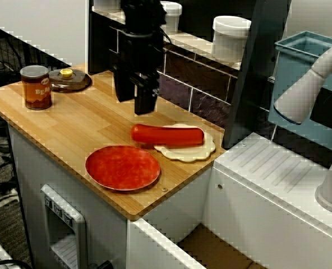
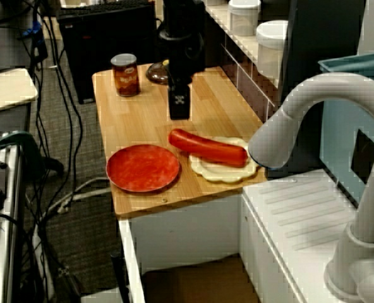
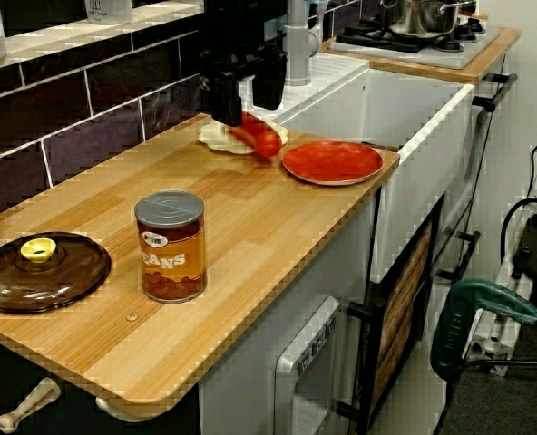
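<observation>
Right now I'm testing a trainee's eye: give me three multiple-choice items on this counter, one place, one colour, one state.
1. Where does the red sausage lie?
A on the floor; B on the cream scalloped plate; C on the back shelf.
2. What colour is the empty round plate?
A red; B blue; C green.
3. How is the gripper?
A shut on the sausage; B shut on a tin; C open, empty.

Key:
1 B, the sausage rests across that plate.
2 A, its whole face shows red.
3 C, in the view along the counter the fingers stand apart and grip nothing.
</observation>
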{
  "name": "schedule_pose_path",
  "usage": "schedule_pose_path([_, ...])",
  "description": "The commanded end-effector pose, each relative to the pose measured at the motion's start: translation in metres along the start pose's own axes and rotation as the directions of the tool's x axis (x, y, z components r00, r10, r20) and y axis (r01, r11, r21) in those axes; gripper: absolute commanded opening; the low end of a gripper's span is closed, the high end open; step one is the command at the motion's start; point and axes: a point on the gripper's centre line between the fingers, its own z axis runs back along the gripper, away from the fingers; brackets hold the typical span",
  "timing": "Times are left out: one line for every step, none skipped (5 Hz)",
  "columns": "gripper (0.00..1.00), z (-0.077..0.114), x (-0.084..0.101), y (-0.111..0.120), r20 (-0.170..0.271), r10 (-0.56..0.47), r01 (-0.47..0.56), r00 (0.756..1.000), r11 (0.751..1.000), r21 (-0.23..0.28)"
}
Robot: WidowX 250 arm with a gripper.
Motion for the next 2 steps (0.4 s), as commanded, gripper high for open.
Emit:
schedule_pose_path([1.00,0.025,-0.028,0.051,0.091,0.009,-0.015,0.996,0.998,0.059])
schedule_pose_path([1.00,0.025,-0.040,0.077,0.092,-0.009,0.000,0.996,0.995,0.100])
